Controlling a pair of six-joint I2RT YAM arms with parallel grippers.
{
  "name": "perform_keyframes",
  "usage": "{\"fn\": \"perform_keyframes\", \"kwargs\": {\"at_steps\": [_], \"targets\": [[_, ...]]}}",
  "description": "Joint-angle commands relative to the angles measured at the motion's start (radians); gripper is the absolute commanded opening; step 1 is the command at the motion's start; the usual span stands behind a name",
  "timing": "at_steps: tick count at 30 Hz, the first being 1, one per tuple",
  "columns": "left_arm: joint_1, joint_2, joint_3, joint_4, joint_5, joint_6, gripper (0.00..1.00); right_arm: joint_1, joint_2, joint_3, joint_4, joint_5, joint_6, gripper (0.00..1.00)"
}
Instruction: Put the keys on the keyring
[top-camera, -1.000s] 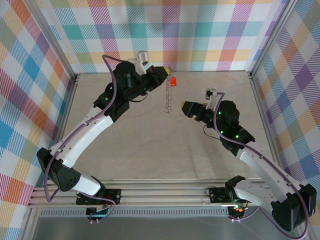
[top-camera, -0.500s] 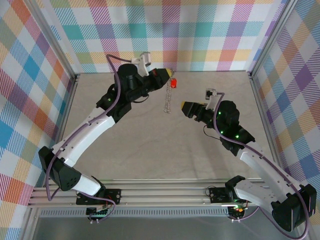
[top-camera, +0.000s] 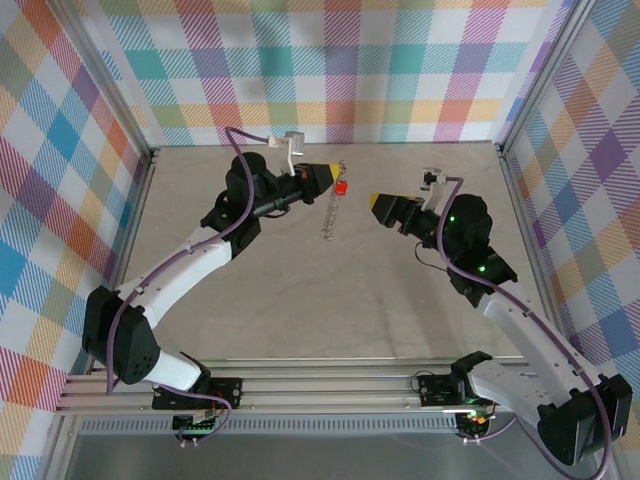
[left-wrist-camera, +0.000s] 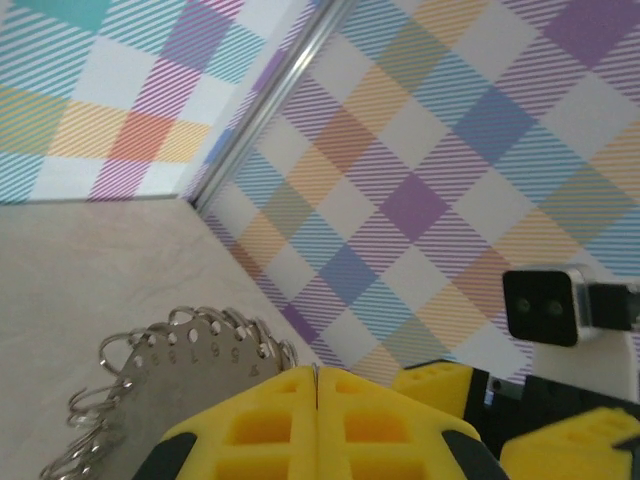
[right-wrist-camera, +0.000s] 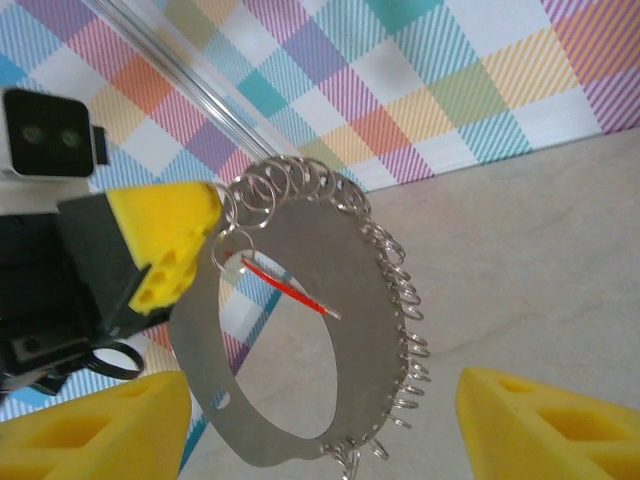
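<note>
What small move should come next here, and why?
Probably ease the open right claw forward to pinch the red key. The left claw holds the keyring raised facing it, and the key dangles across the hoop's opening, seemingly from a small rim ring.

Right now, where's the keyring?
The keyring hangs upright from the shut left pincer, over the far centre of the table in the top view. The open right pincer faces it from the right, and the red key hangs near its rim.
</note>
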Motion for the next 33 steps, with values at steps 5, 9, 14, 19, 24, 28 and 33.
{"fn": "perform_keyframes", "kwargs": {"at_steps": [5,9,14,19,24,28,33], "targets": [[0.033,-0.029,-0.064,0.391,0.16,-0.087,0.0,-0.032,0.049,0.006,0.268,-0.154,0.098,0.65],[0.041,-0.005,-0.072,0.489,0.2,-0.155,0.0,-0.033,0.095,0.02,0.379,-0.223,0.135,0.57],[0.041,0.013,-0.054,0.542,0.295,-0.173,0.0,-0.033,0.132,0.032,0.501,-0.3,0.176,0.47],[0.041,0.018,-0.025,0.54,0.353,-0.158,0.0,-0.033,0.139,0.031,0.597,-0.326,0.204,0.4],[0.041,0.021,0.001,0.514,0.378,-0.152,0.0,-0.033,0.147,0.037,0.665,-0.337,0.233,0.34],[0.041,0.022,0.003,0.514,0.38,-0.155,0.0,-0.033,0.173,0.043,0.726,-0.339,0.267,0.33],[0.039,0.026,0.005,0.507,0.381,-0.158,0.0,-0.032,0.206,0.056,0.801,-0.345,0.317,0.3]]}}
